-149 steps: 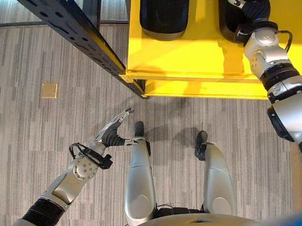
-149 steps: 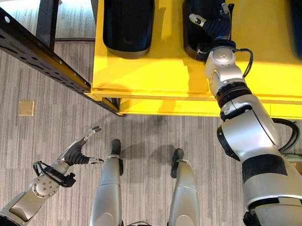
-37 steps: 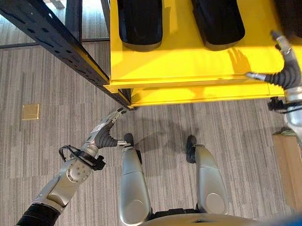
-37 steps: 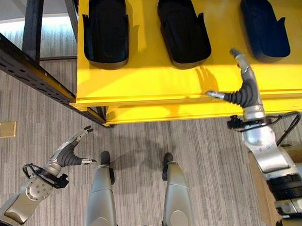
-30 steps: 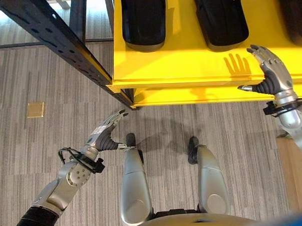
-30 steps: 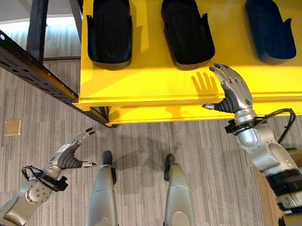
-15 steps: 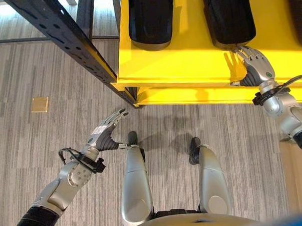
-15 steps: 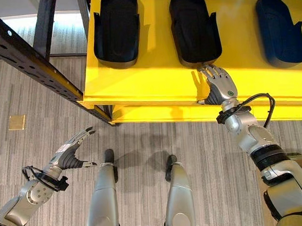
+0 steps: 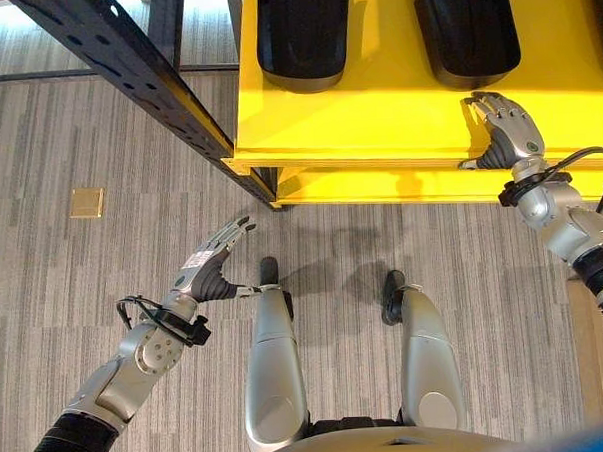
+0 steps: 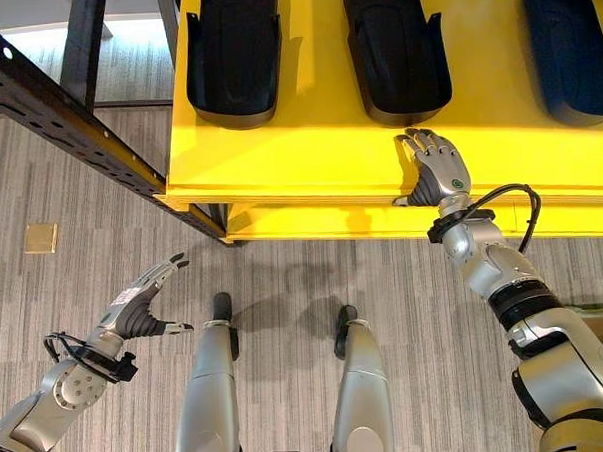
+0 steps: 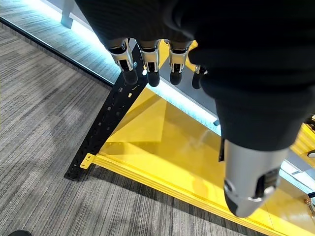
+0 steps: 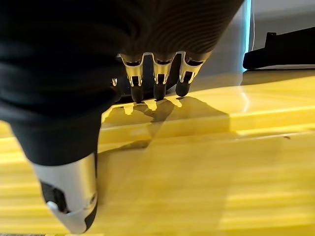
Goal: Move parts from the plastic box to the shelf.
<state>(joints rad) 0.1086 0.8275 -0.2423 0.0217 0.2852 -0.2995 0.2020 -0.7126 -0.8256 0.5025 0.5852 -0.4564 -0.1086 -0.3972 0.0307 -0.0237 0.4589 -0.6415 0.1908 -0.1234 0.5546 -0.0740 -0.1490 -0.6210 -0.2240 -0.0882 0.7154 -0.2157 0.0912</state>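
Three black moulded plastic parts (image 10: 232, 54) lie on yellow shelf (image 10: 308, 151), upper frame; right hand (image 10: 437, 172) and left hand (image 9: 208, 270) have relaxed fingers, holding nothing; more fetching likely

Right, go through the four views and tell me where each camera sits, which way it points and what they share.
Left eye view: on the head, looking down at the yellow shelf, black parts, left hand and right hand.
Right eye view: beside it, same scene slightly offset, a third part further in view.
Left wrist view: along the left hand's straight fingers toward a black perforated rack beam.
Right wrist view: along the right hand's fingers, low over the shelf.
Shared: the yellow shelf.
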